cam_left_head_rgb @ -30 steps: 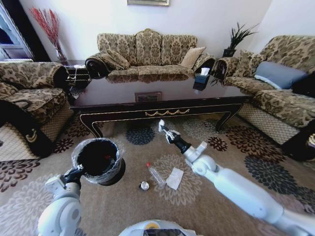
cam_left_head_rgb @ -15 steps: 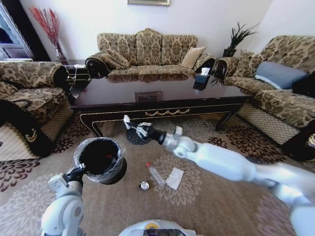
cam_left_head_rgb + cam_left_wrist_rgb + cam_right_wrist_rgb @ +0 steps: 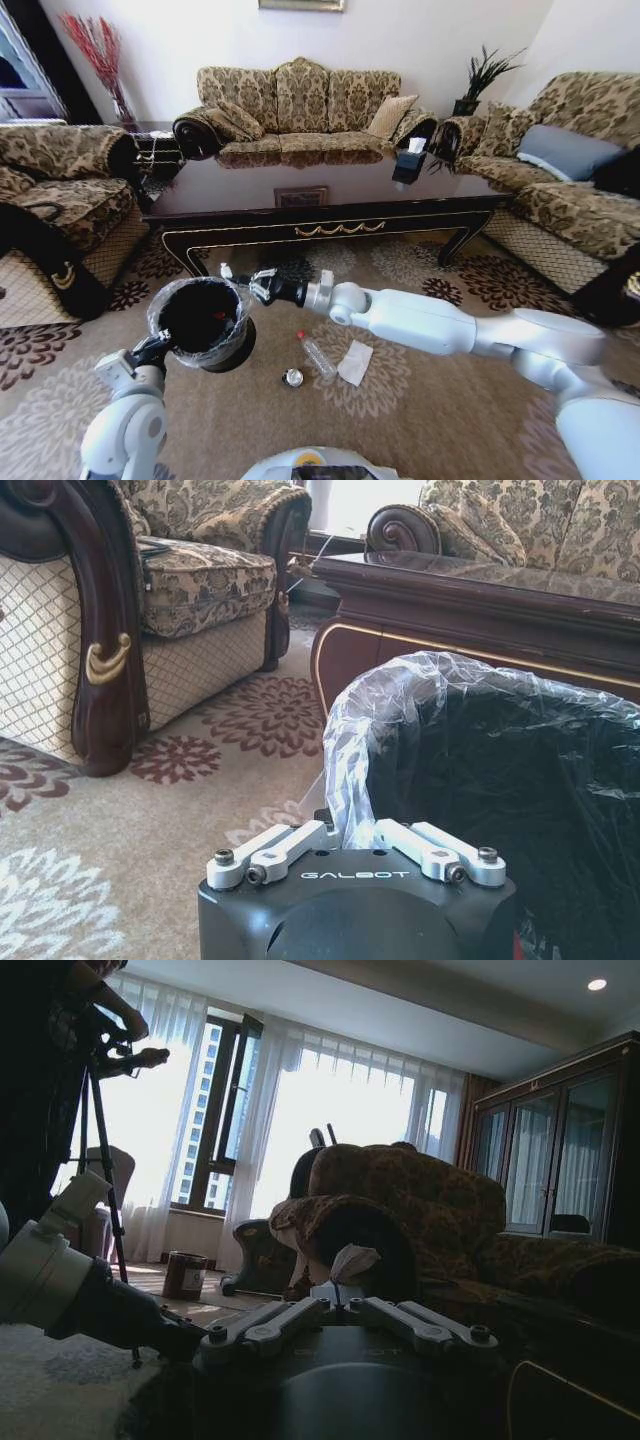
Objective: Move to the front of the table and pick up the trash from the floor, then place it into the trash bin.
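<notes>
Three pieces of trash lie on the floor (image 3: 450,420) in front of the table (image 3: 320,205): a clear bottle (image 3: 317,355) with a red cap, a crumpled white paper (image 3: 354,362) just beside it, and a small silvery can piece (image 3: 292,377) near the bottle's lower end. The bottle and paper sit on a cream flower medallion of the carpet, the can piece on plain brown carpet to its left, all apart from both grippers.

Trash bin (image 3: 202,325): black, lined with a translucent bag, held up off the carpet to the left of the litter, in front of the table's left leg. Left gripper (image 3: 158,350) is clenched on the bin's near rim; the left wrist view shows its fingers (image 3: 290,845) pinching the bag-covered edge. A small red item shows inside the bin, too small to identify.

Right gripper (image 3: 240,283) is reached across from the right, just over the bin's far rim, between bin and table apron. It lies above and to the left of the bottle, well clear of it. Something small and white sits at its fingertips in the head view; the right wrist view shows a pale crumpled scrap (image 3: 352,1260) grasped between the fingers.

Sofas flank the table on three sides.
</notes>
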Controlling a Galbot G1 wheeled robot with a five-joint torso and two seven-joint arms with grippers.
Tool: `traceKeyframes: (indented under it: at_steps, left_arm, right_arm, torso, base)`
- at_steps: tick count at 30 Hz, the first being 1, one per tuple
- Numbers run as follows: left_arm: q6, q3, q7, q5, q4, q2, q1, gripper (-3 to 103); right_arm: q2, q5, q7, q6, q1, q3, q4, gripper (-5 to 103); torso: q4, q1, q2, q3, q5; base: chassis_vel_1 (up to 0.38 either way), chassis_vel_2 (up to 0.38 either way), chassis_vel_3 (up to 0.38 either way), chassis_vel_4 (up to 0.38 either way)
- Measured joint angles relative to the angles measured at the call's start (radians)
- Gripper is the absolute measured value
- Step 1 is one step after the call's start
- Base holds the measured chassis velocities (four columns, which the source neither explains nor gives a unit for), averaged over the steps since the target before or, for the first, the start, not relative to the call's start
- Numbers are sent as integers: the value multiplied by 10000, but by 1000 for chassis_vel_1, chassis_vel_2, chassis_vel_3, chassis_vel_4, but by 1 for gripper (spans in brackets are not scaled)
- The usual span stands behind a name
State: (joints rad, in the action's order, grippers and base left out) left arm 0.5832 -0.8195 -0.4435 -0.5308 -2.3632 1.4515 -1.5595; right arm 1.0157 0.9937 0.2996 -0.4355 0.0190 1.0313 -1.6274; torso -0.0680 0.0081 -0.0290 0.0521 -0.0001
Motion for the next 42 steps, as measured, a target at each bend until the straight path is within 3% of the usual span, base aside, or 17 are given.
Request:
traceKeyframes:
  at_steps: [12,21,23,27,29,32,33,38,39,42]
  left_arm:
    - [-9,-9,3,1,-15,58,61,3]
    - [-34,-66,12,-37,-19,58,69,3]
    - [-41,-93,15,-51,-24,48,69,3]
    - [-71,-129,19,-67,-33,25,62,3]
    - [-76,-130,19,-67,-33,24,62,3]
    - [-109,-131,23,-62,-21,38,64,3]
    - [-109,-131,23,-62,-21,38,64,3]
    - [-138,-118,31,2,42,59,64,3]
    - [-138,-118,31,2,42,59,64,3]
    - [-150,-117,40,22,68,62,70,3]
  right_arm:
    - [961,-221,186,-186,-93,458,814,0]
    - [1242,-222,218,-193,-132,707,1119,0]
    - [1206,-206,255,-144,-132,720,1167,5]
    - [1081,-28,648,230,-105,641,1219,27]
    - [1041,29,792,372,-86,576,1220,27]
    - [834,242,1069,761,-52,301,1145,43]
    - [834,242,1069,761,-52,301,1145,43]
    - [197,1013,1086,1221,-182,-707,645,65]
    - [197,1013,1086,1221,-182,-707,645,65]
    - [-297,1232,665,1423,-633,-1764,628,81]
  torso:
    - [1,0,0,0,-1]
    - [1,0,0,0,0]
    - [0,0,0,0,1]
    - [0,0,0,0,1]
    - [1,0,0,0,1]
    - [1,0,0,0,1]
    - [1,0,0,0,1]
    - [0,0,0,-1,1]
    - [0,0,0,-1,1]
    - [1,0,-1,-1,3]
  base:
    - [0,0,0,0]
    - [0,0,0,0]
    - [0,0,0,0]
    - [0,0,0,0]
    - [0,0,0,0]
    - [0,0,0,0]
    - [0,0,0,0]
    - [0,0,0,0]
    - [0,0,0,0]
    - [0,0,0,0]
